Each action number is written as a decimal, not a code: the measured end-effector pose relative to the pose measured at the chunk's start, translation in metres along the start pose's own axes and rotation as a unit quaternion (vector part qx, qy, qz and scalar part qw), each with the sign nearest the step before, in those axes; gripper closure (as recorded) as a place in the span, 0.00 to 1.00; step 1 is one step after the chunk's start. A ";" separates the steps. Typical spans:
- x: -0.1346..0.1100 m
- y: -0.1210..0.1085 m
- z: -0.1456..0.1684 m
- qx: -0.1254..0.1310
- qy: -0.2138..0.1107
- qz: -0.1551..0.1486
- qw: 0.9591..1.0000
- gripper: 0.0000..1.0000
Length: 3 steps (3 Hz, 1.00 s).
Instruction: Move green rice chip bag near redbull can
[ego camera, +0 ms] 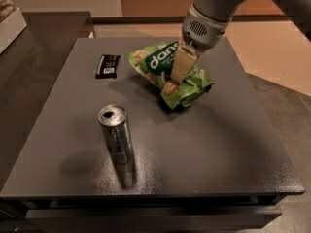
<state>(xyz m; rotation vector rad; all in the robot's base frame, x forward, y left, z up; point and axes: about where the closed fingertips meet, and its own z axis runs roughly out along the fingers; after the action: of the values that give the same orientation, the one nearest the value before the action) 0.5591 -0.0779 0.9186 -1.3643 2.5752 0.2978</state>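
Hand [179, 74] shut tight on green rice chip bag [156, 62] at the far middle of the table [223, 149], well apart from redbull can [117, 136] near the front; best to lift a little, carry slow, stop just beside, no bumping.

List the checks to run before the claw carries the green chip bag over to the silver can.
1. Grip: the claw is closed on the crinkled light-green rice chip bag, near its middle. Ok.
2. Target: the tall slim silver Red Bull can stands upright at the front left of the grey table. Ok.
3. Path: nothing stands between bag and can. Ok.
4. Bystander: the small flat black wrapped bar lies left of the bag, off the line to the can. Ok.
5. Lift: whether the bag's lower edge clears the tabletop. Cannot tell.
6. Goal: the bag is not near the can yet. Not ok.
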 end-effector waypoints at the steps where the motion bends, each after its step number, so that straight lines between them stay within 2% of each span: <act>1: 0.016 0.027 0.006 -0.025 0.013 -0.037 0.999 1.00; 3: 0.034 0.074 0.017 -0.066 0.023 -0.075 0.995 1.00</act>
<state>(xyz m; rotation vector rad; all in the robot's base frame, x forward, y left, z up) 0.4808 -0.0596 0.8984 -1.6200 2.5107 0.4227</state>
